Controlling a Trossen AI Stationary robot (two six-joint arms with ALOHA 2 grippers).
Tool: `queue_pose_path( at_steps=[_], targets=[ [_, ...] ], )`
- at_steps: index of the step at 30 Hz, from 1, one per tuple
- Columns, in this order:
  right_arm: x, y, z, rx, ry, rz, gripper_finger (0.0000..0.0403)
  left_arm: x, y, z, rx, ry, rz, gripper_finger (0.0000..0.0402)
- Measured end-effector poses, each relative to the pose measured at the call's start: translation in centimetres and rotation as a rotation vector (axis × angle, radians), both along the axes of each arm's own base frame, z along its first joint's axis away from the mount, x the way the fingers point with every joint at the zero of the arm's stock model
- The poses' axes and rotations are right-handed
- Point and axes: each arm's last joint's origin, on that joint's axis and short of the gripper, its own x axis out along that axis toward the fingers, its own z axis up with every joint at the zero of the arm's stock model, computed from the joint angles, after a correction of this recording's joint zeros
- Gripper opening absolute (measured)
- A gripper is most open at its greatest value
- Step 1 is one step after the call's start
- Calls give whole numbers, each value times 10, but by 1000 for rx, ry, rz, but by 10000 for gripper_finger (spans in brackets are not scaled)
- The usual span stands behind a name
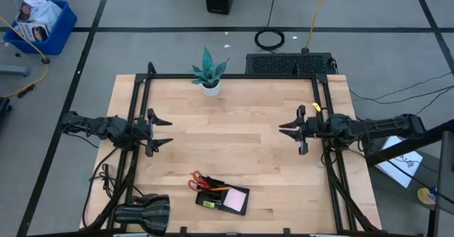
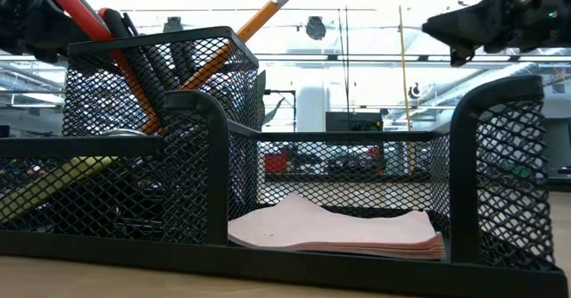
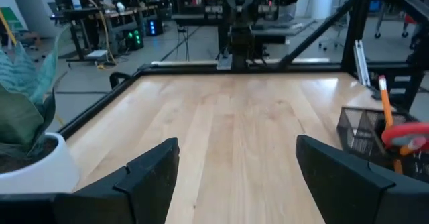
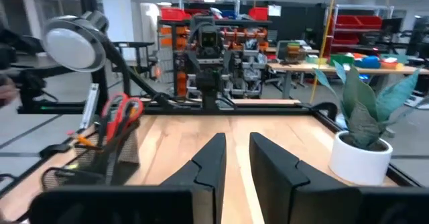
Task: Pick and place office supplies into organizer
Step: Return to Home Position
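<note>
No word, brand or number can be read in any view. The packet [image 1: 34, 17] in the blue bin [image 1: 62, 25] carries print too small to make out, and the white sheet [image 1: 399, 160] beside the desk [image 1: 241, 134] shows only dark marks

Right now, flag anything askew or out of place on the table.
Only the note pad: its top sheets bulge upward instead of lying flat in the organizer. Pencil and scissors lean in its tall compartment; nothing spilled.
</note>
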Motion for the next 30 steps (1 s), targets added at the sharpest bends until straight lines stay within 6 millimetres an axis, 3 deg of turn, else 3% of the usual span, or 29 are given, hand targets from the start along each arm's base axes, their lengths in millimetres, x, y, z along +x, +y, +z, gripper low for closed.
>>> queue_pose_path(
  at_steps=[11,18,30],
  targets=[
    [-14,-1,-12,-12,116,2,59,2,0,-9,-14,35,32,302],
    [-15,-1,-41,-99,168,3,59,4,0,-16,-15,47,54,302],
    [-23,-1,-31,-132,45,-5,59,3,3,-18,1,55,126,302]
  ],
)
